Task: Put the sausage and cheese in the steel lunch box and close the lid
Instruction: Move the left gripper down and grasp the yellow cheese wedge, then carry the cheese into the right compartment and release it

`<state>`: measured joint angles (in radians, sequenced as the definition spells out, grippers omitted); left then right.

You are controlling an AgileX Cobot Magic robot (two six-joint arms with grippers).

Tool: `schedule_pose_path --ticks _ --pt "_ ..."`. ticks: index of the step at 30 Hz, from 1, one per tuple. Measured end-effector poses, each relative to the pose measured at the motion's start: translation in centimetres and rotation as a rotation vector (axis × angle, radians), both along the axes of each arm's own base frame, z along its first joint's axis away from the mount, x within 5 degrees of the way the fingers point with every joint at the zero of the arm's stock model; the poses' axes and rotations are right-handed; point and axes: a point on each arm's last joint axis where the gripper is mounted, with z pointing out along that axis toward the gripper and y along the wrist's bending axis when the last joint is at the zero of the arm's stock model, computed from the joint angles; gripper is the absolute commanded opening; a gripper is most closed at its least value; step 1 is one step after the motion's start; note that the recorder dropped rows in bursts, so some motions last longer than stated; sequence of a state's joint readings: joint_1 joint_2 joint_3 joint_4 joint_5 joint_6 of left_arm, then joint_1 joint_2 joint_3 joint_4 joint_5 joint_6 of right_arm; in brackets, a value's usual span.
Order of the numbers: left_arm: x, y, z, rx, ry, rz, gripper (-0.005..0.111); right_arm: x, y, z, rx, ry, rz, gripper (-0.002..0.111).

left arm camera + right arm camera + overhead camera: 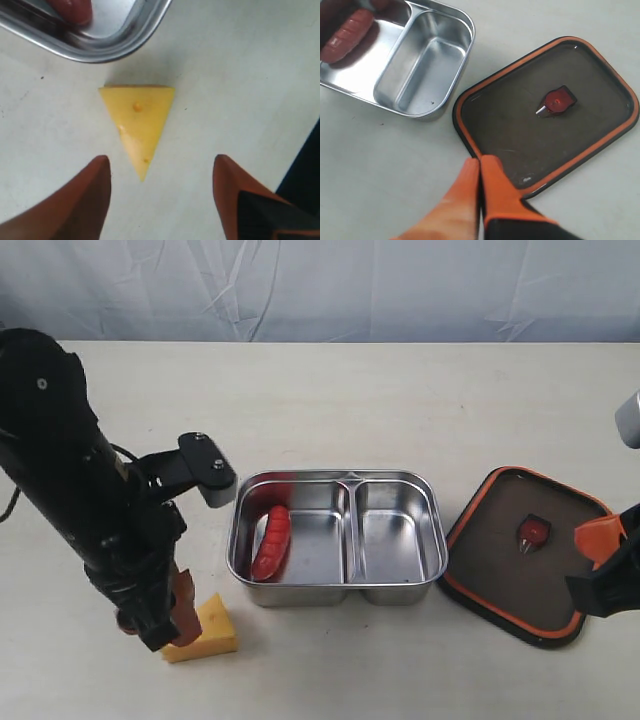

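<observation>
The red sausage lies in the wider left compartment of the steel lunch box. The yellow cheese wedge rests on the table just off the box's near left corner. My left gripper hovers right at the cheese and stands open. In the left wrist view the cheese points its tip between the spread fingers without touching them. The dark lid with its orange rim lies flat to the right of the box. My right gripper is shut and empty over the lid's edge.
The box's narrower right compartment has nothing in it. A red valve sits at the lid's centre. The box corner lies close beyond the cheese. Bare table stretches behind the box up to a pale backdrop.
</observation>
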<state>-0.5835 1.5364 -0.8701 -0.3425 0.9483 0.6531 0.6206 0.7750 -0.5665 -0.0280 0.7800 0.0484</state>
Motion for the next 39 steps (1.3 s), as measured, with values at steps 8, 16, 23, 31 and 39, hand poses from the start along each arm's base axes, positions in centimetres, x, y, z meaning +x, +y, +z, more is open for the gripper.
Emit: schedule_pose_path --ticks 8,16,23,31,39 --pt "-0.7 -1.5 -1.7 0.003 -0.102 -0.025 0.057 0.0 0.0 0.0 -0.002 -0.001 0.0 0.0" --pt "-0.1 -1.7 -4.5 0.084 -0.047 -0.012 0.057 0.0 0.0 0.0 -0.002 -0.001 0.0 0.0" --pt "0.3 -2.0 -6.6 0.117 -0.019 -0.005 0.045 0.0 0.0 0.0 -0.002 -0.001 0.0 0.0" --pt "-0.4 -1.7 -7.1 0.168 0.072 -0.026 0.0 0.0 0.0 0.0 -0.002 -0.001 0.0 0.0" --pt "-1.4 -1.1 -6.1 0.208 0.16 -0.053 0.0 0.0 0.0 0.0 -0.003 -0.002 0.001 0.0"
